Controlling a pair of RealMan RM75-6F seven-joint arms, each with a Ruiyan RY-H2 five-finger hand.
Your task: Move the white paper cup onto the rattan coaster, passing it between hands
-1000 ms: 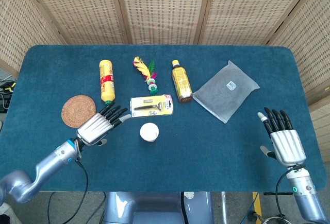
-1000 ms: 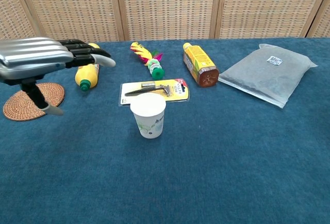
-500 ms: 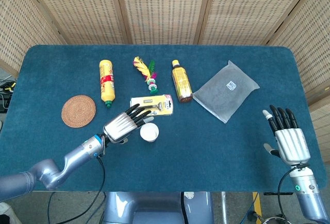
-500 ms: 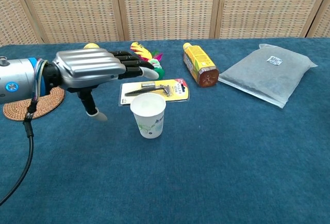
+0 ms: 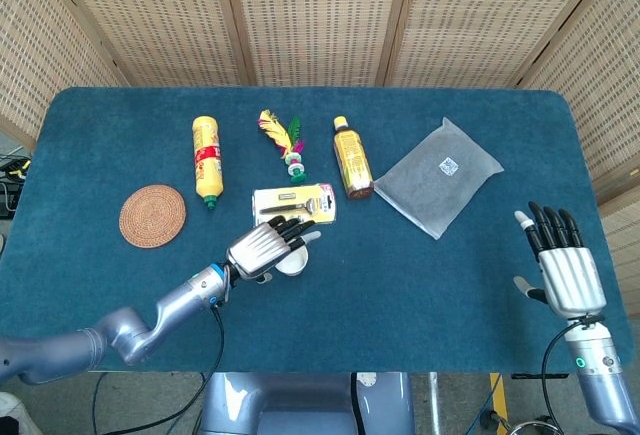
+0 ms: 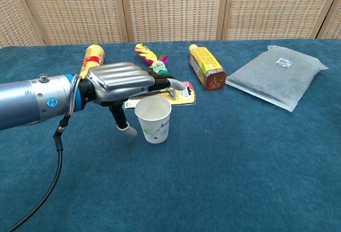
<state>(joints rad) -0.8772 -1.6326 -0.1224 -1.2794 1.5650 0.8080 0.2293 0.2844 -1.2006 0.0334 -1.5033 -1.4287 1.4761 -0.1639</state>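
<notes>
The white paper cup (image 6: 154, 120) stands upright near the table's front middle; in the head view part of it is hidden under my left hand. My left hand (image 6: 123, 84) (image 5: 266, 247) hovers over and just left of the cup, fingers stretched out above its rim and thumb hanging down beside it, holding nothing. The rattan coaster (image 5: 152, 215) lies flat at the left of the table; the chest view does not show it. My right hand (image 5: 564, 269) is at the far right near the front edge, fingers spread and empty.
Behind the cup lies a packaged razor (image 5: 292, 203). Further back are a yellow bottle (image 5: 206, 158), a feathered shuttlecock (image 5: 284, 139), a yellow-capped bottle (image 5: 351, 157) and a grey pouch (image 5: 439, 176). A woven screen stands behind the table.
My left hand has swept right from beside the coaster to over the cup. My right hand has drifted slightly right and back. The cup has not moved.
</notes>
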